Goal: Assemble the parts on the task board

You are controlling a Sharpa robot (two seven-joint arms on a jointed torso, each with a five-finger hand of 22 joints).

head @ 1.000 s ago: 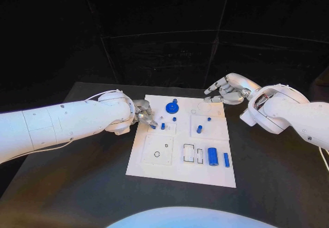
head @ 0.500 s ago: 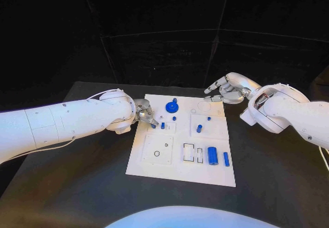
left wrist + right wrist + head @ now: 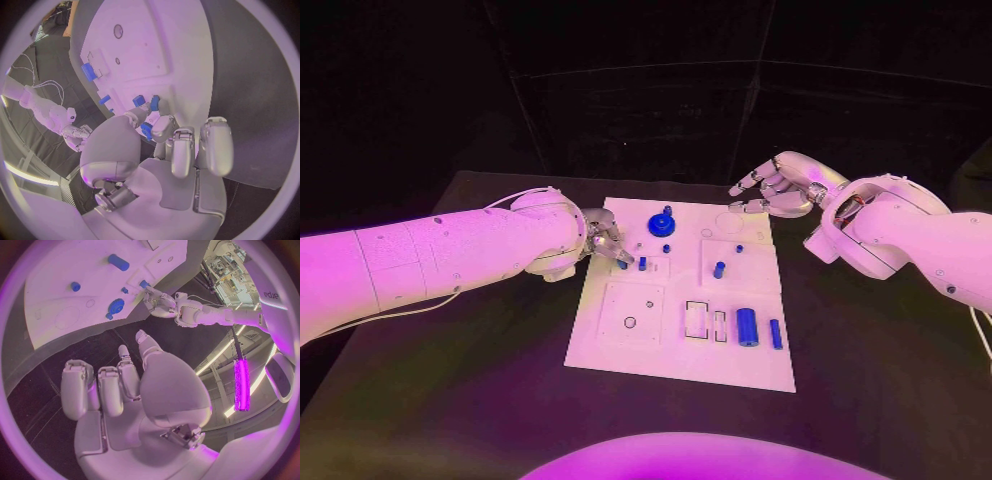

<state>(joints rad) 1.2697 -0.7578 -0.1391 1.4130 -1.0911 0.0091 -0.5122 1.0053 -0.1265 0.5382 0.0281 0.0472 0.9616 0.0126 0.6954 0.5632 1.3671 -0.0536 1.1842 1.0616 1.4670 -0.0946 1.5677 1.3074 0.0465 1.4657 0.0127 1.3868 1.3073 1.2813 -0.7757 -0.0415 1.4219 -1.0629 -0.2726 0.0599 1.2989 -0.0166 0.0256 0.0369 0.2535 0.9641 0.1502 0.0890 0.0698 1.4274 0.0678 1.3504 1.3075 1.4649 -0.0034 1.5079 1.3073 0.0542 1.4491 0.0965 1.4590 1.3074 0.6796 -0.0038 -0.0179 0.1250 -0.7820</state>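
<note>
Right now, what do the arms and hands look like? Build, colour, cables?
Both arms are smooth white shells in rounded segments. A thin pale cable loops along the left arm near its wrist, and another runs by the right arm at the picture's edge. The left hand and right hand are silver metal, with many jointed fingers.

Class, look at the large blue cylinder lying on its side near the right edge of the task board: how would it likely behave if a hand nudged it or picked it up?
The large blue cylinder lies on its round side on the flat white task board, so a sideways nudge would probably roll it. It looks solid and rigid, so it should hold its shape when gripped. Its smooth surface might be slightly slippery.
</note>
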